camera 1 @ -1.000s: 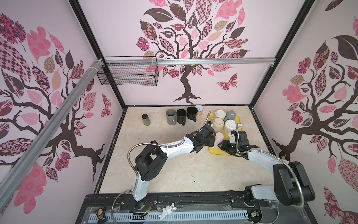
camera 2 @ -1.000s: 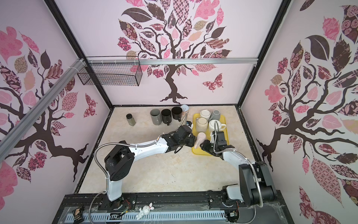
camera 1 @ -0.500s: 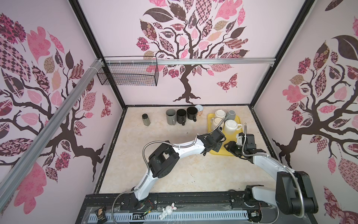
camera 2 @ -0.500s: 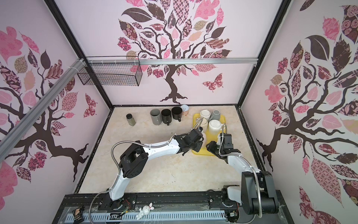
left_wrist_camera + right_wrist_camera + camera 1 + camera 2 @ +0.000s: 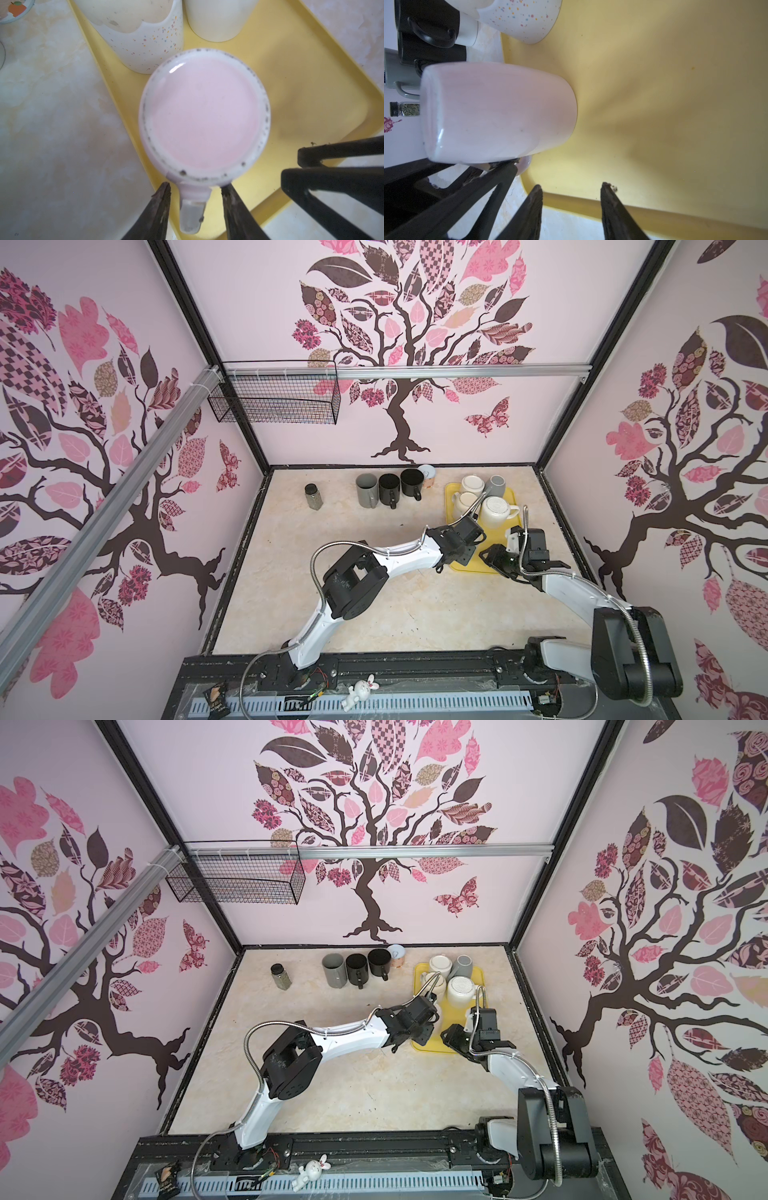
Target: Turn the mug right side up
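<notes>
While both arms reach in over the yellow tray [image 5: 301, 93], the pink mug [image 5: 204, 116] stands upside down on it, mouth on the tray floor and base uppermost. Taking the back wall as 12 o'clock, the tray lies at about 2 o'clock on the bench [image 5: 374, 605]. The pink mug sits in the tray's 7 o'clock corner. In both top views the left arm's wrist covers most of it.

Left hand [image 5: 196, 187]: partly open. Its two fingers [image 5: 160, 207] straddle the handle [image 5: 192, 209], one on each side, with a gap visible on both. It has hold of nothing. The handle points to roughly 8 o'clock, toward that hand.

Right hand [image 5: 571, 187]: partly open, nothing between its fingers. It hangs over the tray's 6 o'clock rim, just beside the pink mug and apart from it.

Other items noted: a speckled mug [image 5: 145, 41] stands just beside the pink mug at its 12 o'clock, and a cream mug [image 5: 218, 18] stands next to that, both on the tray. Off the tray, along the back of the bench near 12 o'clock, a grey mug [image 5: 366, 490] and two black mugs [image 5: 389, 490] stand upright in a row. A jar [image 5: 312, 497] stands at 11 o'clock.
</notes>
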You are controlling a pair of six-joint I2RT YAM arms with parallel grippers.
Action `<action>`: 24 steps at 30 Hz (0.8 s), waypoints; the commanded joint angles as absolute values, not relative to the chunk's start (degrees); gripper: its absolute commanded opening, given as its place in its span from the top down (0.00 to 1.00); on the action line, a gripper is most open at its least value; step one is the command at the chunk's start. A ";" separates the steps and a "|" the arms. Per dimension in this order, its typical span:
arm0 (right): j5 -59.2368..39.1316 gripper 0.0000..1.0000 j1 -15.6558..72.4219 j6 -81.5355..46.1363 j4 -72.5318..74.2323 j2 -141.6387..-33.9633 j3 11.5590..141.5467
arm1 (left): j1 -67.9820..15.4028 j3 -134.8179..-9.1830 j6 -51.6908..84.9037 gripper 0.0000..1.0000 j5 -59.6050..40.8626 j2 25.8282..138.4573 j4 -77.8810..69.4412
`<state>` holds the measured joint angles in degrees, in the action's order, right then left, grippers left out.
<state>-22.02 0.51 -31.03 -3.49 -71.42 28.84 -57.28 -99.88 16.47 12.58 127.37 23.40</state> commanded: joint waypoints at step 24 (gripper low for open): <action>-24.84 0.52 0.62 -36.34 0.21 -60.65 25.70 | -55.91 -97.07 15.47 1.00 8.19 121.32 18.99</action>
